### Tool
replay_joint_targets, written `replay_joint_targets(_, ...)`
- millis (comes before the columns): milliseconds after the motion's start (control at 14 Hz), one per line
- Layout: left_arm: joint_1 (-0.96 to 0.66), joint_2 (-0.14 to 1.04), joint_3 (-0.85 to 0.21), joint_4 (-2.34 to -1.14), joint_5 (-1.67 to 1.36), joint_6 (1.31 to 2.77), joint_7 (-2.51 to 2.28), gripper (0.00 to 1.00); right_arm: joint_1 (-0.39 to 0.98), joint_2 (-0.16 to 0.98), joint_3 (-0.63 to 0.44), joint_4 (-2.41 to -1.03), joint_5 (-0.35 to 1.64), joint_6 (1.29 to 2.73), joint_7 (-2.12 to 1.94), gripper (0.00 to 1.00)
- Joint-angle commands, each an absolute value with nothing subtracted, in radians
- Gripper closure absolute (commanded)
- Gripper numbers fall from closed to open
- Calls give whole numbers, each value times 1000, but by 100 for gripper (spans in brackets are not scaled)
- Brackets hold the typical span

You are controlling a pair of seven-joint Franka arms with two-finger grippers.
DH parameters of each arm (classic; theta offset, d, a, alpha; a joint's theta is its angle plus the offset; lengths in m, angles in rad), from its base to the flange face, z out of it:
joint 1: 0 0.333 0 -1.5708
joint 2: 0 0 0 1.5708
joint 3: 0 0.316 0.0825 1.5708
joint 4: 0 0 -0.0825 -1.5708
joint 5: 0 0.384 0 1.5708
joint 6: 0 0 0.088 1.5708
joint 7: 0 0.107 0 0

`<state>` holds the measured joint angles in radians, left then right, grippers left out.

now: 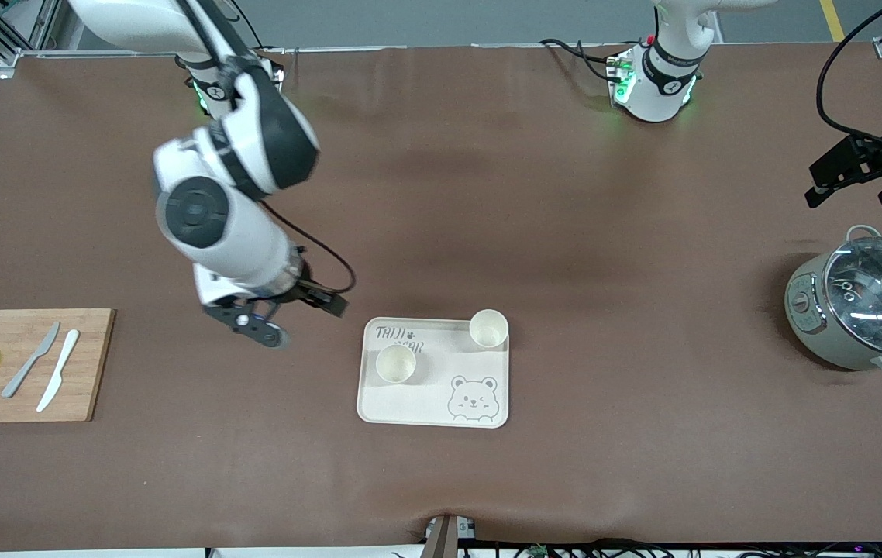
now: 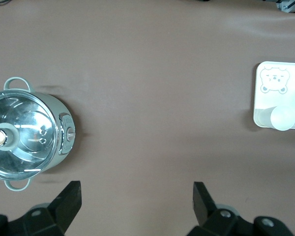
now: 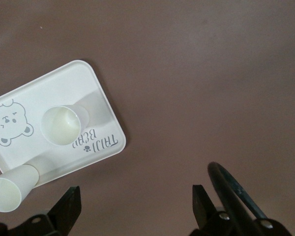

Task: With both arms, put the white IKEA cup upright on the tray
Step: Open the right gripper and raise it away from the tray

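Two upright cups [image 1: 396, 363] on tray [image 1: 433, 415]

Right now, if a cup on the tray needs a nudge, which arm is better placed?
Right, probably. The right tool hangs open over the table beside the tray, close to the two upright cups. The left tool waits open above the table beside the pot.

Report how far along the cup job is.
Looks done: two white cups stand upright on the tray. In hand: nothing; the right hand is open over bare table beside the tray, and the left hand is open above the table near the pot. Left: apparently nothing but parking the arms.
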<state>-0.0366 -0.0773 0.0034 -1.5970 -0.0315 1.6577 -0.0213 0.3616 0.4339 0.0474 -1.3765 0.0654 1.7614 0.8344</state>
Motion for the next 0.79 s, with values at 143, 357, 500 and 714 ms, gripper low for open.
replay_joint_targets(143,-49,-51,23,-1545,-28,1621,37,0,223,350,60,-1401,91,1651,599,0)
replay_joint_targets(357,-67,3,21,-1508,-28,1577,37,0,149,336,58,-1401,91,1618,471,0)
replay_joint_targets(500,-86,92,21,-1410,-20,1478,37,0,106,336,57,-1397,91,1602,395,0)
replay_joint_targets(714,-112,129,8,-1390,34,1437,63,0,63,336,57,-1396,91,1600,316,0)
